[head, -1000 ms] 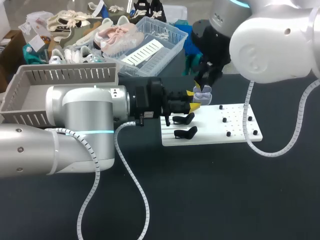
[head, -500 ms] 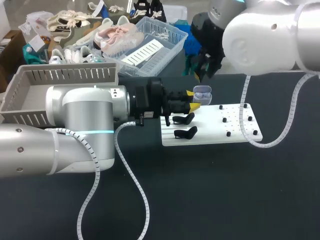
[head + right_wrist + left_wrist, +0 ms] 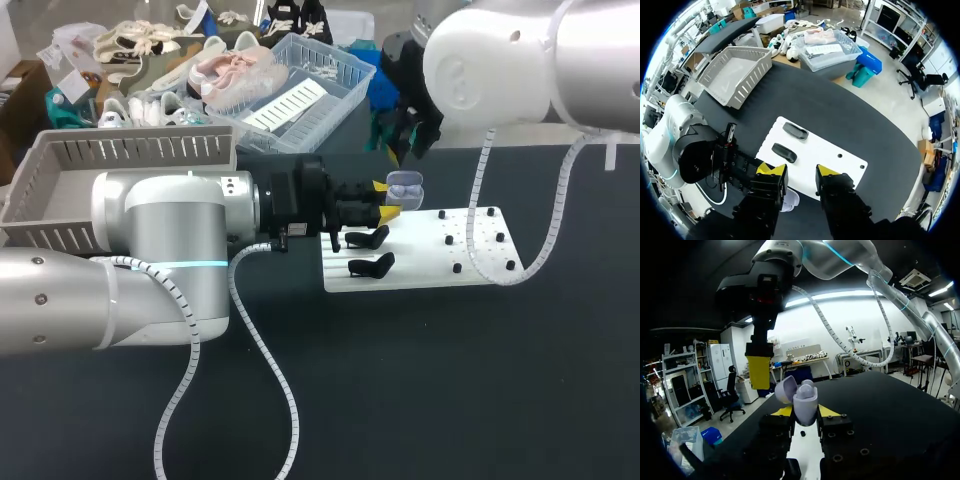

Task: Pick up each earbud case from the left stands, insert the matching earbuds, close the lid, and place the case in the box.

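Note:
My left gripper (image 3: 388,206) reaches in from the left and is shut on a lavender earbud case (image 3: 403,186) held over the white stand board (image 3: 430,270). In the left wrist view the case (image 3: 805,402) sits between the yellow fingertips (image 3: 782,411) with its lid (image 3: 785,389) swung open and an earbud (image 3: 808,385) showing inside. My right gripper (image 3: 408,138) hangs above and behind the case, open and holding nothing. Seen in its own view, the right gripper (image 3: 800,172) is high over the board (image 3: 830,152), with the case (image 3: 790,199) under one finger.
Two black stands (image 3: 367,238) (image 3: 372,265) lie on the board's left part, and small black pegs (image 3: 470,245) dot its right part. A grey slotted box (image 3: 120,165) stands at the far left. A clear basket (image 3: 300,85) and shoes sit behind.
My right gripper has moved off the open case, sideways and a little down. The left arm and the case have stayed still.

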Controlling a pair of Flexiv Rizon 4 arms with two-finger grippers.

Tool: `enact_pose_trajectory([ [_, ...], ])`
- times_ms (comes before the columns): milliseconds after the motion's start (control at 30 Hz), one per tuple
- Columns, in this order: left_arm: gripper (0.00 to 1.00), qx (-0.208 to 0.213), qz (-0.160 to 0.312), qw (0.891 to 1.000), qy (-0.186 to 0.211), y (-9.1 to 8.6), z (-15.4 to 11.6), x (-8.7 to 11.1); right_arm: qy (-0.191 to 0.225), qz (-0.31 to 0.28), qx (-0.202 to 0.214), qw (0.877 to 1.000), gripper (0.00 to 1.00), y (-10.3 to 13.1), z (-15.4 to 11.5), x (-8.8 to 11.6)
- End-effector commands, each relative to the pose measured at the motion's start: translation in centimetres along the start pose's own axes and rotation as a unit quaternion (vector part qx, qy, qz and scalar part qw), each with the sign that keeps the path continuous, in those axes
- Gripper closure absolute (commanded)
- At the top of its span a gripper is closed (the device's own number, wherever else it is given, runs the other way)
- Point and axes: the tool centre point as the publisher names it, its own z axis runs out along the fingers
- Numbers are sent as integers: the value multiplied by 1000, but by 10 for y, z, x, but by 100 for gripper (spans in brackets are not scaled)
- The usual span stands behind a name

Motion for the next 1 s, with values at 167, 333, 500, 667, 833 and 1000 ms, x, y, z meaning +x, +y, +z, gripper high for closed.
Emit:
enact_pose_trajectory([
  [167,100,-2,0,1000,-1,0,1,0,6,7,-3,1000,67,0,5,9],
  [333,100,-2,0,1000,-1,0,1,0,8,13,-4,1000,67,-1,5,16],
  [500,100,-2,0,1000,-1,0,1,0,9,14,-1,1000,66,2,3,19],
  [667,100,-2,0,1000,-1,0,1,0,9,16,-1,1000,67,3,1,23],
  [833,100,-2,0,1000,-1,0,1,0,5,18,-1,1000,67,6,-1,26],
  [1000,100,-2,0,1000,-1,0,1,0,1,20,-4,1000,66,9,-3,30],
])
